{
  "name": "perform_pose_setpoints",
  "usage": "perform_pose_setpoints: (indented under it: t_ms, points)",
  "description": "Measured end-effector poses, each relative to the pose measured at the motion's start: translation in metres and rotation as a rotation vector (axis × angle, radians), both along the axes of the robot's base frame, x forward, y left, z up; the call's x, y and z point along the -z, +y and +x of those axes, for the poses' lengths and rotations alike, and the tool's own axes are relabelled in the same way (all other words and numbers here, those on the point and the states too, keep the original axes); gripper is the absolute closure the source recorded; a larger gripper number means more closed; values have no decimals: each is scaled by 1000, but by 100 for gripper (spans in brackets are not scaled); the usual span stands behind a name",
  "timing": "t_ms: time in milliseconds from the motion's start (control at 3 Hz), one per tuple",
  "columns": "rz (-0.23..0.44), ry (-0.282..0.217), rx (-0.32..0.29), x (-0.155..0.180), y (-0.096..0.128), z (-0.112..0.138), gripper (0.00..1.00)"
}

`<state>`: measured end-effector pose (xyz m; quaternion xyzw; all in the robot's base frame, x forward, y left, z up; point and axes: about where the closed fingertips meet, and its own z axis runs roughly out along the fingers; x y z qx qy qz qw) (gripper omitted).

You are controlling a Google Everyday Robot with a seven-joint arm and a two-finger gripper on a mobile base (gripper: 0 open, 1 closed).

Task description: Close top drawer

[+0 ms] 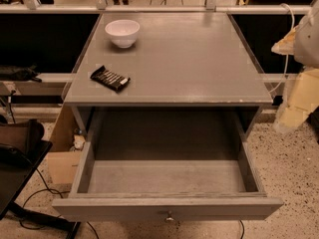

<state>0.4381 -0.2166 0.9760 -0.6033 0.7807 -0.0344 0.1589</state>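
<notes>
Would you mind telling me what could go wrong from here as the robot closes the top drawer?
The top drawer stands wide open and the gripper hangs to its right, beside the cabinet. A push near that corner, away from the knob, might skew and jam the drawer. A hard shove could jolt the white bowl and the snack bar on top.

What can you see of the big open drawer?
The top drawer is grey, looks like painted wood, and is pulled far out below the tabletop. It is deep, wide and empty inside, with a small round metal knob mid-front. The gripper hangs at the right edge, not touching it.
</notes>
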Motion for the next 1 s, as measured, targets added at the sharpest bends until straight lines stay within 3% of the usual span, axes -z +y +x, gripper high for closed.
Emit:
perform_pose_setpoints:
  t_ms: [333, 667, 1000]
  points:
    - [-5, -10, -4, 10, 4, -1, 0]
    - [28, -37, -25, 32, 18, -17, 17]
    - [95, -66, -14, 73, 31, -43, 40]
